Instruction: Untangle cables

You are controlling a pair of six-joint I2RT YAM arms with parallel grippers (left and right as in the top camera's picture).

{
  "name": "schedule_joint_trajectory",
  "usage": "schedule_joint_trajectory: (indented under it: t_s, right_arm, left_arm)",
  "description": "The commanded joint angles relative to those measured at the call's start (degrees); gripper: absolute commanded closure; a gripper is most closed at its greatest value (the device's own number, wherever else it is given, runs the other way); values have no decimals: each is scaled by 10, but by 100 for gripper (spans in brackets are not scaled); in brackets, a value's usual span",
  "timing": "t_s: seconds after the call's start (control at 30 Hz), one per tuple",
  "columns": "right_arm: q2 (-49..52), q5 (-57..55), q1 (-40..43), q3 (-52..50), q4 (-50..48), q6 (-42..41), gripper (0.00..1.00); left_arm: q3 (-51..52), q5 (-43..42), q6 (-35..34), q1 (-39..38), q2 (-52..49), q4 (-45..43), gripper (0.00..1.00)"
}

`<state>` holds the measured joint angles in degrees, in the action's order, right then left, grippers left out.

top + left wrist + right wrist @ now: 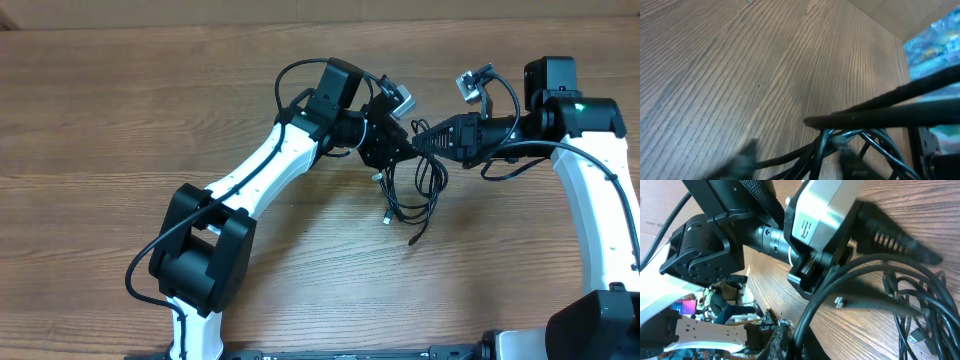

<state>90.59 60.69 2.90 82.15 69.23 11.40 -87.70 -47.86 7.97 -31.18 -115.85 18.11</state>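
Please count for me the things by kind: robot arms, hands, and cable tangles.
Robot arms: 2 (left arm, right arm)
Hands: 2 (left hand, right hand)
Tangles: 1 (cable tangle; single cords not countable)
Total: 5

text: none legible | mark: small dark emblem on grey housing (821, 215), unreadable | numbers: none | labels: none
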Motion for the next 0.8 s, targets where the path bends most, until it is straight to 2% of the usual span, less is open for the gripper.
schedule_joint_trajectory:
  t_s: [0.0,0.17,0.23,0.33,0.47,0.53,0.77]
  right_arm:
    - [-7,20,-3,12,-2,7,96]
    - [-7,11,5,12,-5,-3,96]
    - [-7,-49,16,12,-20,-72,96]
    - [-7,-239,35,12,-42,-238,96]
    - [-7,-469,48,12,-56,-394,96]
    - [-7,-511,48,10,-66,-414,96]
    - [5,-521,42,-22,-75,-416,96]
  left_arm:
    - [-6,4,12,-7,-10,3,96]
    - [-7,4,-15,5,-6,1,96]
    - [-8,10,-69,25,4,6,95]
    - [-10,9,-133,75,40,41,96]
    - [-10,2,-122,117,98,101,95]
    - [-10,0,-103,127,129,129,96]
    - [-10,0,-79,148,233,185,96]
